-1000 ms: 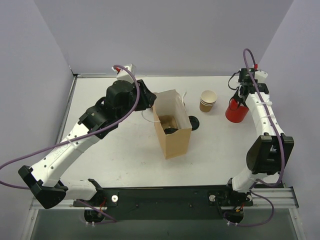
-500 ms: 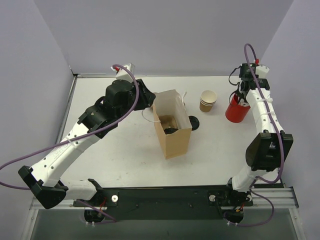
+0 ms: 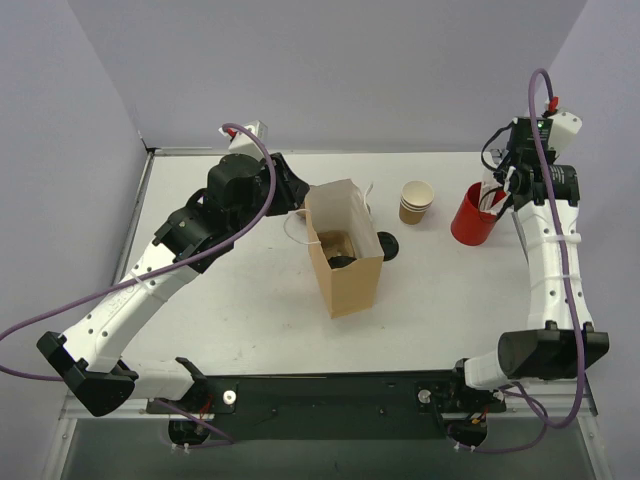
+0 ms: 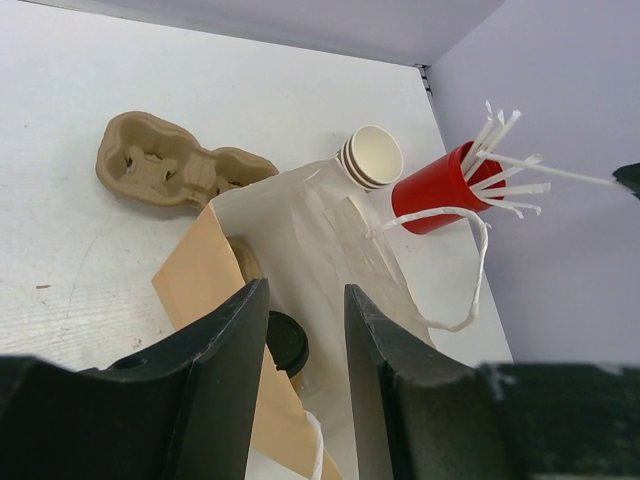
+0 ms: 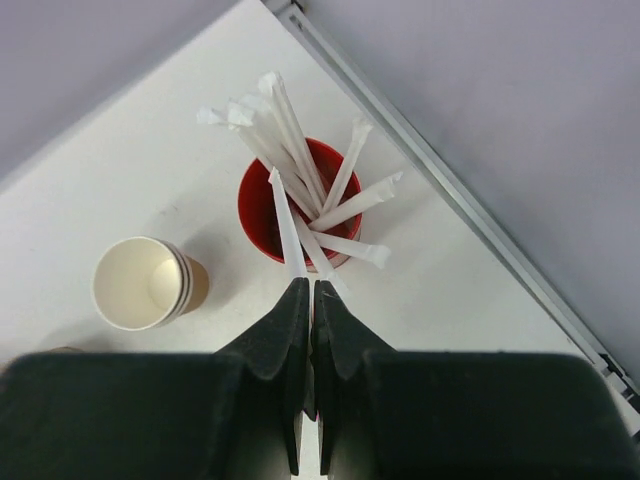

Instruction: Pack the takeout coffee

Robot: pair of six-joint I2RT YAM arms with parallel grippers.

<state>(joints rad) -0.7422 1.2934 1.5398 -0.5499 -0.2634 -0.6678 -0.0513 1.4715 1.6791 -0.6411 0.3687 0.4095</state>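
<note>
The takeout coffee, a kraft-tan paper cup with a cream inside, tops a short stack right of the brown paper bag. It also shows in the wrist views, and no gripper touches it. My right gripper hangs just above the red cup, shut on one white stick. My left gripper is over the bag's left rim, its jaws apart over the white inside. Something dark and round lies within the bag.
A flat black lid lies on the table against the bag's right side. A pulp cup carrier sits behind the bag, under the left arm in the top view. The bag's white handle loops out to the right.
The right gripper has shut on a white stick above the red cup, and the right arm has risen and swung right. The left arm has barely moved.
</note>
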